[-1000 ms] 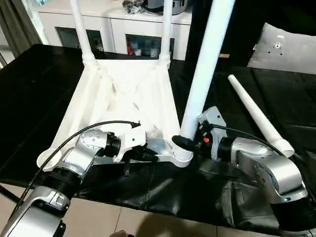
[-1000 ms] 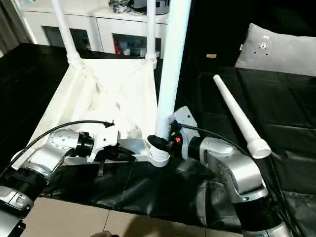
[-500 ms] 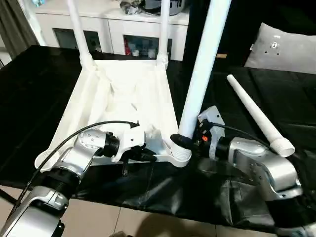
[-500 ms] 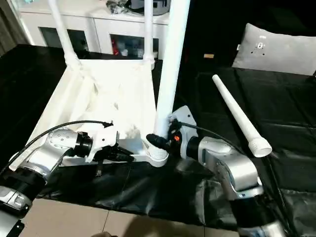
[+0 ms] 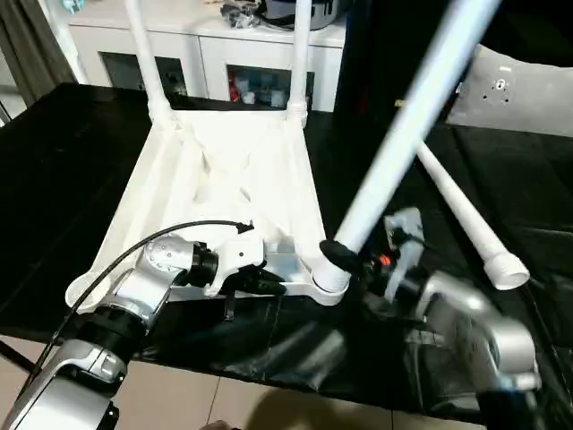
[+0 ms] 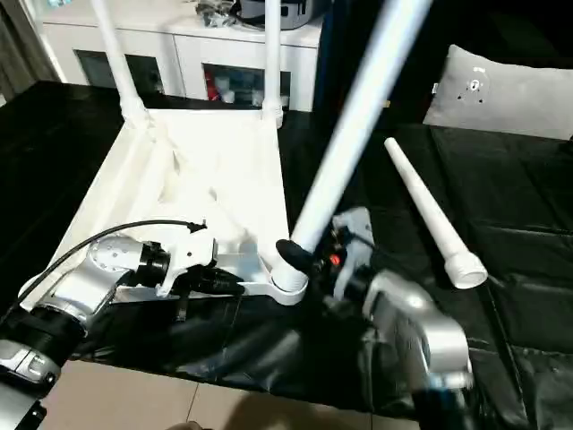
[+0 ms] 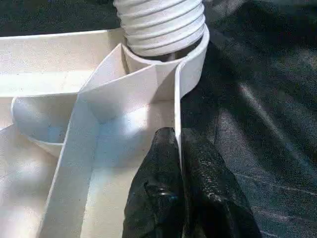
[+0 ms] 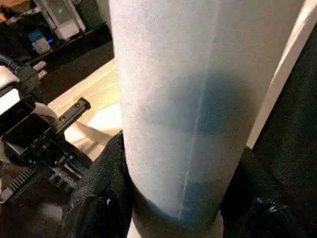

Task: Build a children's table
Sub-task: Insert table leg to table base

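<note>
Third leg is canted in its socket, leaning away to your right.

Tabletop (image 5: 228,179) lies underside up on the black cloth (image 5: 72,152), two legs (image 5: 143,54) already standing at the far corners. Your right gripper (image 5: 345,260) is clamped round the base of the third leg (image 5: 403,134) at the near right corner socket (image 7: 163,29); its long axis tilts up and rightward, so you need it square to the socket before it threads. Your left gripper (image 7: 181,163) is pinched shut on the near rim wall, bracing. Fourth leg (image 5: 466,219) lies loose on the cloth to the right, nearer your right arm. Thread engagement is hidden by the socket wall; right arm is blurred.
</note>
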Available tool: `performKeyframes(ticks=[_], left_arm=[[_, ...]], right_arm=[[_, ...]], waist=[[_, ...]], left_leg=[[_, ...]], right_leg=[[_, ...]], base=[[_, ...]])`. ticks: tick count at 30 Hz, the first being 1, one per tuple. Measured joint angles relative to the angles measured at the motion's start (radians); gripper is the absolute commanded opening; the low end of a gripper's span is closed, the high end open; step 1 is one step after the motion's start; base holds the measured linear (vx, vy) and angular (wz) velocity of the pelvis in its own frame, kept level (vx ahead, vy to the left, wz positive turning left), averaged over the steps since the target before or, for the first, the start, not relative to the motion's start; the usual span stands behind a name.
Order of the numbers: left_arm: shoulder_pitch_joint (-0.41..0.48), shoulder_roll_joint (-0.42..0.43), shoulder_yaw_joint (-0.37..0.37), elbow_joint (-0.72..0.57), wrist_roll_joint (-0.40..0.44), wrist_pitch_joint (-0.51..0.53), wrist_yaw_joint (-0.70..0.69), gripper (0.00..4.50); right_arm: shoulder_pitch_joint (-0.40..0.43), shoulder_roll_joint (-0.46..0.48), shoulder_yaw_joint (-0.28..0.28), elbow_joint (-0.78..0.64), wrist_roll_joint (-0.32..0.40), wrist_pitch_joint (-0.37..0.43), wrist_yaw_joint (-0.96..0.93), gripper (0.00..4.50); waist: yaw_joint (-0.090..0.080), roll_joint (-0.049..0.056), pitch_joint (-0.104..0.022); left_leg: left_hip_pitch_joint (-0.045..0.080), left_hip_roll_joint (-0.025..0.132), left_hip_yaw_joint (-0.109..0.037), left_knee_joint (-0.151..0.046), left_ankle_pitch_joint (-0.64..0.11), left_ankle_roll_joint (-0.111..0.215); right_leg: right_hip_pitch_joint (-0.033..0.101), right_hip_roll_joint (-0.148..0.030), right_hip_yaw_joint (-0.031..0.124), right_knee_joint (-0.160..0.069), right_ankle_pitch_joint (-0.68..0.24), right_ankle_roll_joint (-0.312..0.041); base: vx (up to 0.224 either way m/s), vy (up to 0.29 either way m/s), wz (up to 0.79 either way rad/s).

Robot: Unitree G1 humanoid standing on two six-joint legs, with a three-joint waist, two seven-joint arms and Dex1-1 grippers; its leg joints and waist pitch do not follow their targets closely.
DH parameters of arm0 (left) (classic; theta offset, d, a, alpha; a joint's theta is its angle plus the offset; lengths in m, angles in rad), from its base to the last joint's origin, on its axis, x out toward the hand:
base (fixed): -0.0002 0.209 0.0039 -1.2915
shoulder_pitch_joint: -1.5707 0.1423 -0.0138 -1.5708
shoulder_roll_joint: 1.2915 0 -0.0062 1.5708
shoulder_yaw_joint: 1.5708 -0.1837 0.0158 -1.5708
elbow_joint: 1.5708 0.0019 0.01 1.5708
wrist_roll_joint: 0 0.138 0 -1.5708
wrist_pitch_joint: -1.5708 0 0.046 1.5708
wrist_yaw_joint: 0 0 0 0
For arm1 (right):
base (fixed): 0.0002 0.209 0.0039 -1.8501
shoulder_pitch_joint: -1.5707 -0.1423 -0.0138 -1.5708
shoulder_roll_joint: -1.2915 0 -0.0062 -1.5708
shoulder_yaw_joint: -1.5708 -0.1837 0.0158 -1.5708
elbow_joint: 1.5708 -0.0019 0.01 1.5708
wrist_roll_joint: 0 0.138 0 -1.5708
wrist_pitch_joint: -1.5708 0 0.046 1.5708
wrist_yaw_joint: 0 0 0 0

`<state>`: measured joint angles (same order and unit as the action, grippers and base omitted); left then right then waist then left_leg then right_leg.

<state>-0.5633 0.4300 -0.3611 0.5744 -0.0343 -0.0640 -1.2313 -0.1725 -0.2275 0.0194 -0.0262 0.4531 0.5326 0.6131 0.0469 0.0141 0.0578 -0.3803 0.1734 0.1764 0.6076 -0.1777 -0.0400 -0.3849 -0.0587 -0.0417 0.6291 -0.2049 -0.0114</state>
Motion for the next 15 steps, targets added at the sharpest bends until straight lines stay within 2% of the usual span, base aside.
performKeyframes(ticks=[4, 9, 15], left_arm=[[0.002, 0.002, 0.001, 0.0, 0.0, 0.004, 0.001, 0.0], [0.004, 0.0, 0.001, 0.0, 0.0, 0.011, 0.002, 0.0], [0.005, 0.004, 0.001, 0.0, 0.002, 0.012, 0.002, 0.0]], right_arm=[[0.044, -0.006, 0.021, -0.026, -0.028, -0.063, -0.004, 1.91], [0.042, -0.079, 0.129, -0.063, -0.147, -0.15, 0.003, 1.91], [0.007, -0.112, 0.182, -0.055, -0.202, -0.167, 0.031, 1.91]], waist=[[-0.003, 0.0, 0.0], [-0.005, 0.0, -0.001], [-0.011, -0.002, -0.003]], left_leg=[[0.003, 0.0, 0.0, 0.0, 0.0, 0.0], [0.007, 0.0, 0.0, -0.002, 0.0, 0.0], [0.008, -0.001, 0.0, -0.004, 0.0, 0.0]], right_leg=[[0.002, 0.0, 0.001, 0.0, 0.0, 0.001], [0.005, 0.0, 0.001, -0.001, -0.001, 0.001], [0.006, 0.0, 0.001, -0.002, -0.001, 0.001]], base=[[0.0, 0.0, 0.0], [0.0, 0.0, 0.0], [0.0, 0.0, 0.0]])
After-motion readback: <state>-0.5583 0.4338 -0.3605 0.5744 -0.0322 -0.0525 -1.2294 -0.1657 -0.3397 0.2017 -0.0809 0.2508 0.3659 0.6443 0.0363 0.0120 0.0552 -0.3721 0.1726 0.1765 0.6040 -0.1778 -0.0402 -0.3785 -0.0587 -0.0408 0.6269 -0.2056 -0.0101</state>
